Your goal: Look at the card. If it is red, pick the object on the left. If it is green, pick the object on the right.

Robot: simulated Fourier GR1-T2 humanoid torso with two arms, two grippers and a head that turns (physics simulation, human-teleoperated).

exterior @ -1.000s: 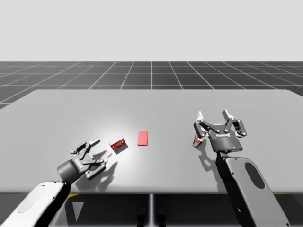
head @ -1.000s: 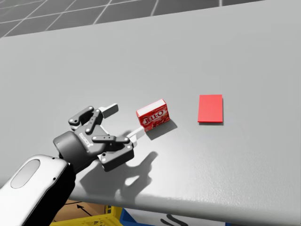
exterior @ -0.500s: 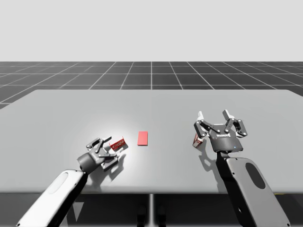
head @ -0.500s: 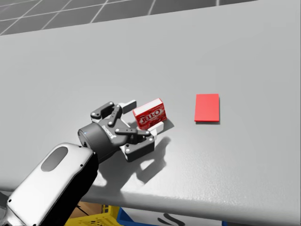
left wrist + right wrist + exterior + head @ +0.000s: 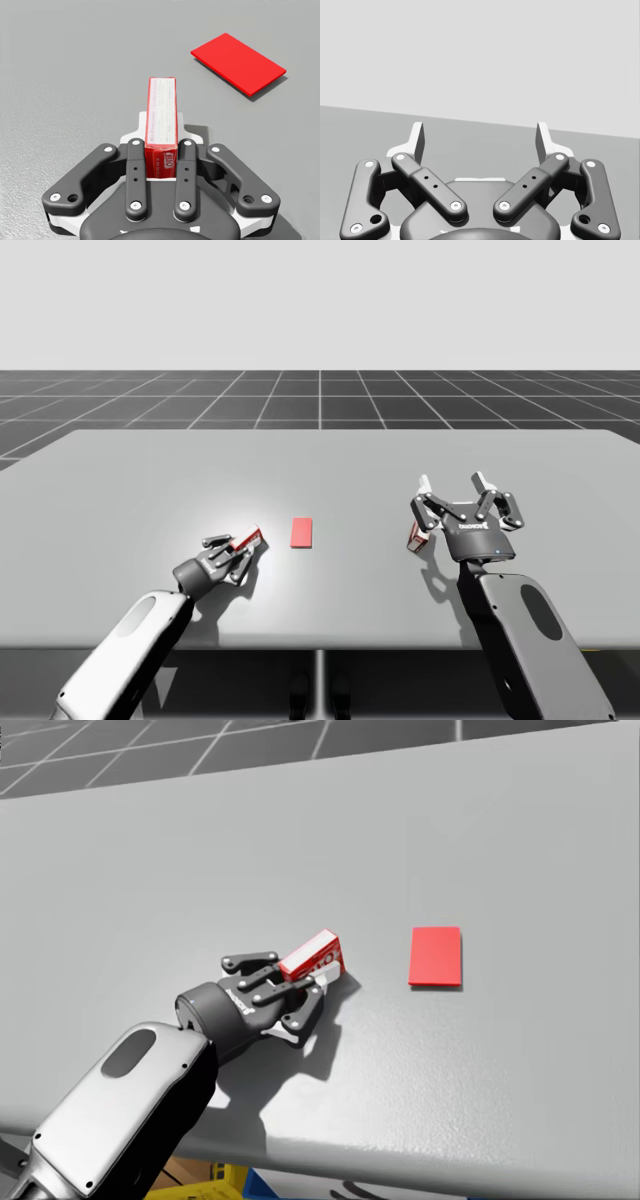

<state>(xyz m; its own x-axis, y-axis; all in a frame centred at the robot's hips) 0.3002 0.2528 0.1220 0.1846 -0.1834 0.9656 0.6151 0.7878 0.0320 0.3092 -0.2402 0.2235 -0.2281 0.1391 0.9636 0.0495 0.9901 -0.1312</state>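
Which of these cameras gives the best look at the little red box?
The left wrist view: the small red box stands close up, clamped in my left gripper. The head view shows it partly covered by that gripper; the high view, small and far.

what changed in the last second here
My left gripper reached forward to the red box and closed its jaws on it; a second ago they were open and short of it. My right gripper stayed open in place beside the small box, and the red card did not move.
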